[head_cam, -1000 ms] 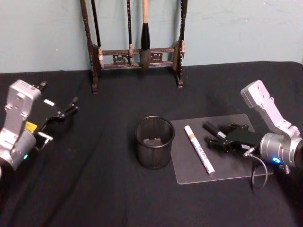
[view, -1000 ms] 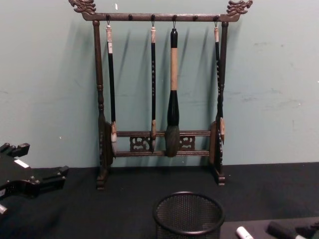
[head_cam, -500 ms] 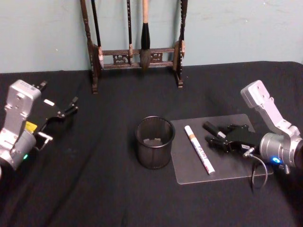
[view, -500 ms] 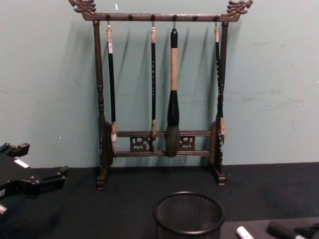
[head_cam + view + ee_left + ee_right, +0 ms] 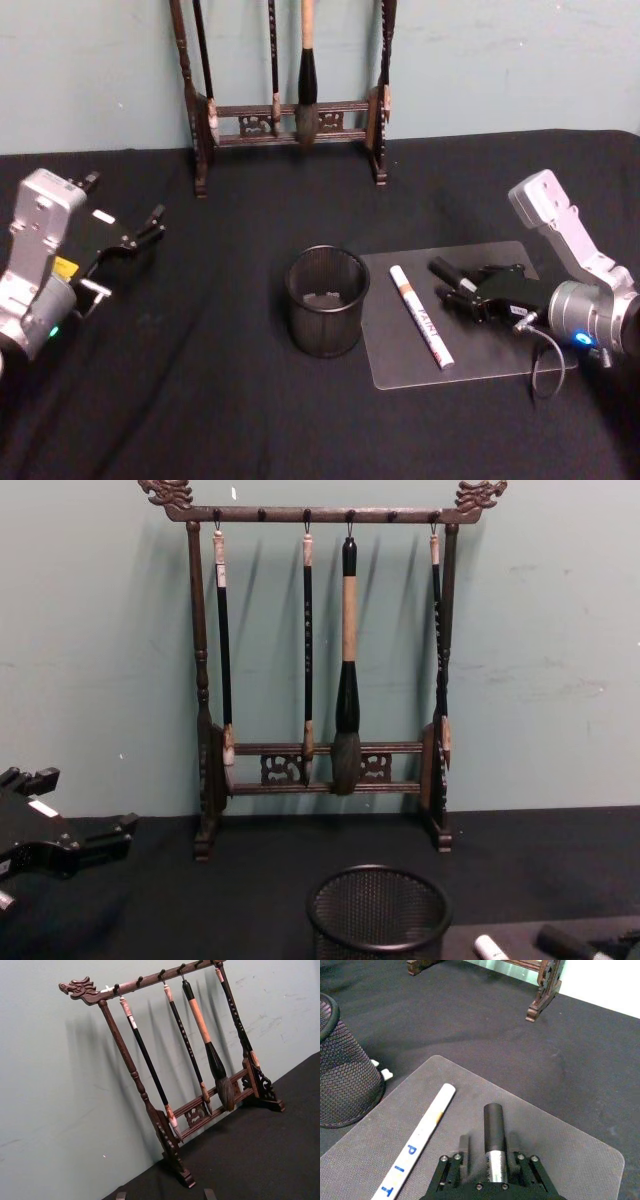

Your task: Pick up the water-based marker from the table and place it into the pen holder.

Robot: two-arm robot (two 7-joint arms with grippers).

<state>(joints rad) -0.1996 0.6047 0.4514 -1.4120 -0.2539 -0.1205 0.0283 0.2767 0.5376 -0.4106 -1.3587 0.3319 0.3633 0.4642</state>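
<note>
At my 9 o'clock the left gripper hangs parked above the table with its fingers spread, and at 3 o'clock the right gripper sits low over the mat, pointing toward 10 o'clock with its fingers apart. I count one rack with four brushes, one pen holder, one white paint marker and one water-based marker. That black-capped marker lies on the mat between the right gripper's fingers, at 3 o'clock from the holder, beyond the white one.
</note>
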